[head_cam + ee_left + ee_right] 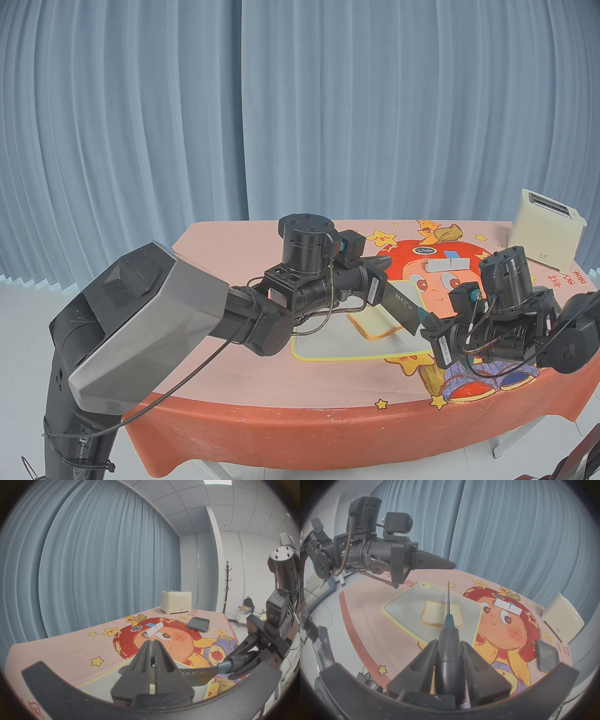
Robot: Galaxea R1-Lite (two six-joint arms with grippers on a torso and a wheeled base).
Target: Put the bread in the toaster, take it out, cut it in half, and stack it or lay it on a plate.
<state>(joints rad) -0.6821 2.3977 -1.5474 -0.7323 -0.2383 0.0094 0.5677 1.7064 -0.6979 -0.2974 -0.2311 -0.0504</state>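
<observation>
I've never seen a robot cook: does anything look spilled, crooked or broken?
Nothing stands out. The bread lies flat and whole on the cutting board, and the right gripper holds the knife over it.

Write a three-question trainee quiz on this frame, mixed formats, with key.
1. True or false: the bread lies on the cutting board.
2. Short answer: what does the right gripper hold?
3. Pick one: the left gripper is A) open, B) shut, C) shut on the bread.
Key: 1 true. 2 The knife. 3 B.
</observation>
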